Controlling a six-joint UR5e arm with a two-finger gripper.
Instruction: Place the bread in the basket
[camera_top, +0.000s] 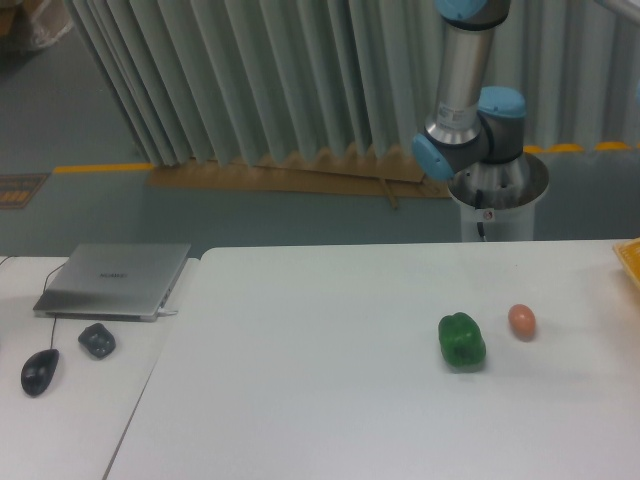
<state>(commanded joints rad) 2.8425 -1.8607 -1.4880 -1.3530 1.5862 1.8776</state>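
Observation:
The bread is out of view. Only a yellow-orange corner of the basket (630, 255) shows at the right edge of the white table. The arm's base (495, 195) stands behind the table's far edge, with its upright link (460, 70) rising out of the top of the frame. The gripper is not in view.
A green bell pepper (461, 340) and a small brownish-orange egg (521, 321) lie on the right part of the white table (300, 380). On the lower table at left are a closed laptop (115, 280), a black mouse (39, 371) and a dark small object (97, 340).

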